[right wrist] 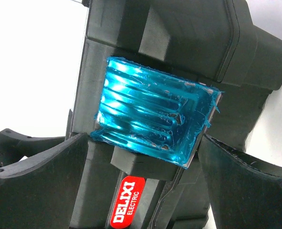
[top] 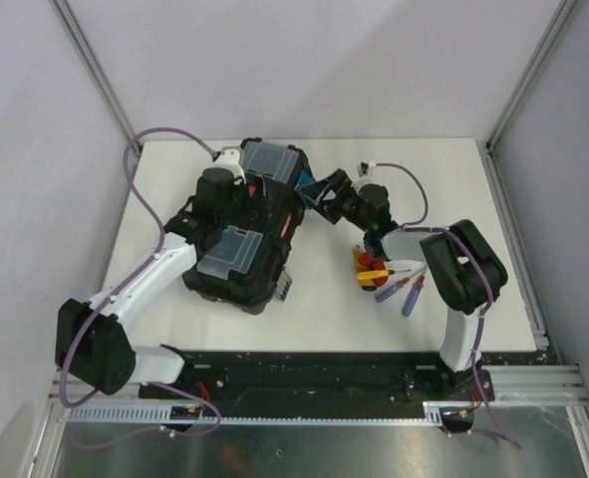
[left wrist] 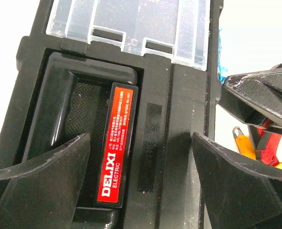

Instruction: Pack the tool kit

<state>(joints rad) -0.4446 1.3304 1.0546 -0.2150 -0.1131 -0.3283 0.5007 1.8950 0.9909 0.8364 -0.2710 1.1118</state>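
1. Left gripper (left wrist: 140, 143): jaws wide apart above the red-marked handle (left wrist: 115, 143) of the toolbox (top: 269, 271), holding nothing. In the top view the wrist hides its fingers.
2. Toolbox: centre-left on the white table (top: 374, 329), partly covered by the left arm. One clear compartment (left wrist: 131, 24) is cut off at the frame top.
3. Right gripper (right wrist: 141, 142): jaws spread either side of a blue latch (right wrist: 152, 119); contact is unclear.
4. Screwdrivers (top: 389, 281): right of centre, loose, partly under the right arm.

table (top: 434, 189) – white, matte | walls (top: 324, 60) – pale grey | aluminium posts (top: 93, 68) at corners | light even
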